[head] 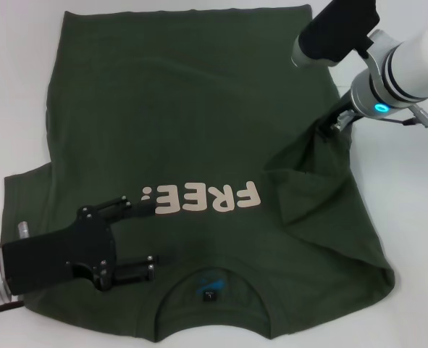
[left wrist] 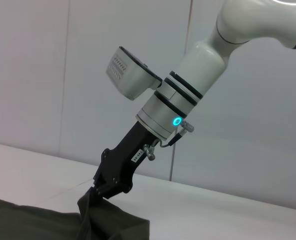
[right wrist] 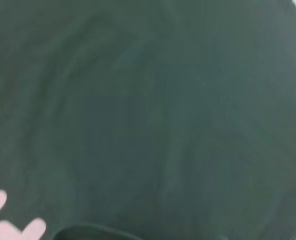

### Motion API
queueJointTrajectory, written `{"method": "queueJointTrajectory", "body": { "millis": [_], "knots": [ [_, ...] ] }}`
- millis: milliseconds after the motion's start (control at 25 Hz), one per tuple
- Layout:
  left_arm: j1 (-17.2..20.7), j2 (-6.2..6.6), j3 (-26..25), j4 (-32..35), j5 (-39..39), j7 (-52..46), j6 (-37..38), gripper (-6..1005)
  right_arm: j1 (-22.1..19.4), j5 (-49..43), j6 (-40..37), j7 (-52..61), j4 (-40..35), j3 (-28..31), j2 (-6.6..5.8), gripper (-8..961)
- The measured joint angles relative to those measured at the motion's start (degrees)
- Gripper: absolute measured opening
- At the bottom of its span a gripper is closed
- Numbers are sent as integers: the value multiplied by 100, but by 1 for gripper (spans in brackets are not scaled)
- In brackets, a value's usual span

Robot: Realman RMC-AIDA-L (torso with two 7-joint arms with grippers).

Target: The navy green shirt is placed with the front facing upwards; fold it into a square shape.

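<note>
The navy green shirt [head: 199,145] lay front-up on the table [head: 416,239], barely folded. My right gripper [head: 328,125] was clamped on its side edge, lifting it inward. My left gripper [head: 137,235] hovered, jaws apart, beside the "FREE!" print [head: 203,199]. Most folds remained, imo.

The right gripper's [head: 328,125] fingertips are buried in shirt [head: 199,123] cloth (the raised fold).

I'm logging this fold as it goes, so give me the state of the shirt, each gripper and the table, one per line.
navy green shirt: flat, print side up, right edge pinched and lifted into a peak.
right gripper: shut on the shirt's right edge, holding it above the table.
left gripper: open, low over the shirt's left chest near the collar, holding nothing.
table: white, shirt spread across it.
</note>
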Motion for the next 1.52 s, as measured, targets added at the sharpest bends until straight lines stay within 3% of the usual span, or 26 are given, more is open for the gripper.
{"method": "queueJointTrajectory", "body": {
  "millis": [720, 960, 1040, 1160, 1280, 1520],
  "knots": [
    [48, 0, -48, -1, 0, 71, -35, 825, 210, 304, 782, 202, 787, -32, 12, 63],
    [47, -8, -120, -10, -22, 72, -76, 824, 158, 587, 939, 205, 733, 10, -4, 247],
    [47, -9, -128, -14, -68, 72, -80, 824, 105, 666, 962, 194, 627, 20, -4, 412],
    [46, -10, -158, -51, -116, 72, -88, 824, -159, 866, 872, 34, 156, 33, -6, 581],
    [52, -9, -234, -74, -129, 72, -97, 823, -711, 1531, 681, -479, -595, 38, -7, 710],
    [46, -10, -338, -152, -170, 55, -113, 823, -1912, 3572, 262, -2124, -1755, 195, -43, 713]
  ]
}}
